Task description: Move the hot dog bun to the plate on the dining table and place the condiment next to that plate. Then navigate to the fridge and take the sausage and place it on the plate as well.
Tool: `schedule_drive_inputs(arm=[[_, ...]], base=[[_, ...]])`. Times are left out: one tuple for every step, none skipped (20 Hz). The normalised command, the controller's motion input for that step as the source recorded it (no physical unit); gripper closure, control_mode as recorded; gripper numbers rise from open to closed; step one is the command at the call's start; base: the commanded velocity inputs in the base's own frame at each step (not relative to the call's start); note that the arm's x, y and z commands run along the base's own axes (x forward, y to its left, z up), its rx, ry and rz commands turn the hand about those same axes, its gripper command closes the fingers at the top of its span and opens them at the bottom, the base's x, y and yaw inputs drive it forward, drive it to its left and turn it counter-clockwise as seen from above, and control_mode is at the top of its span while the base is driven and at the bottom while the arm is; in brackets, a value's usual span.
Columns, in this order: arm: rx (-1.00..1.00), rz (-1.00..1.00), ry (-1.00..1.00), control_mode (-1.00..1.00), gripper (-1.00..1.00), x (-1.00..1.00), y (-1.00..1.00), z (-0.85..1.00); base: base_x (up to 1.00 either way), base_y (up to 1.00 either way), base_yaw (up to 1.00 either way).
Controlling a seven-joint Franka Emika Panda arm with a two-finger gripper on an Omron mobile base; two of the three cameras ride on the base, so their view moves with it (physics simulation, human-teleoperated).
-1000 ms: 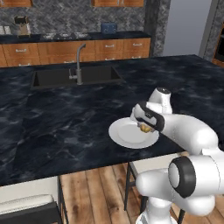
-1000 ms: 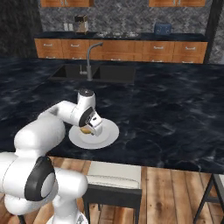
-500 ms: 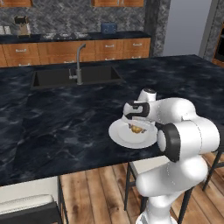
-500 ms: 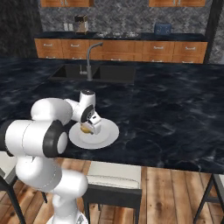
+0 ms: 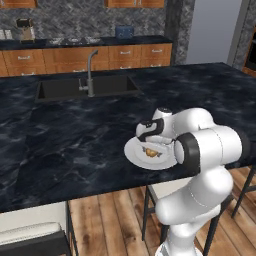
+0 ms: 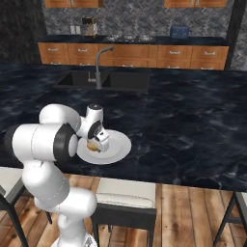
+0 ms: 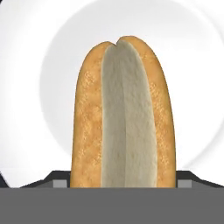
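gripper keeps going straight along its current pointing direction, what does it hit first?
The hot dog bun, right ahead between the gripper fingers, with the white plate just behind it. Whether the bun already rests on the plate is unclear.

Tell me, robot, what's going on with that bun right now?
Gripper low over the plate, open or shut unclear. Hot dog bun on the plate, slit up. Nothing in the way.

The gripper hangs low over the white plate on the dark counter, the hot dog bun just beneath it; the jaws' stance is unclear
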Motion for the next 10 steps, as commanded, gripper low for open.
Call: schedule_drive_inputs(arm=[[0.0,0.0,0.0,-1.0,1.0,0.0,0.0,-0.28],[0.0,0.0,0.0,-1.0,1.0,0.0,0.0,-0.28],[0.0,0.0,0.0,-1.0,1.0,0.01,0.0,-0.28],[0.0,0.0,0.0,-1.0,1.0,0.0,0.0,-0.28],[0.0,0.0,0.0,-1.0,1.0,0.01,0.0,-0.3],[0.0,0.0,0.0,-1.0,-1.0,0.05,0.02,-0.3],[0.0,0.0,0.0,-1.0,-1.0,0.05,0.01,-0.27],[0.0,0.0,0.0,-1.0,-1.0,0.08,0.0,-0.24],[0.0,0.0,0.0,-1.0,-1.0,0.04,0.0,-0.23],[0.0,0.0,0.0,-1.0,-1.0,0.02,0.0,-0.23]], base=[[0.0,0.0,0.0],[0.0,0.0,0.0],[0.0,0.0,0.0],[0.0,0.0,0.0],[0.0,0.0,0.0],[0.0,0.0,0.0],[0.0,0.0,0.0],[0.0,0.0,0.0],[0.0,0.0,0.0],[0.0,0.0,0.0]])
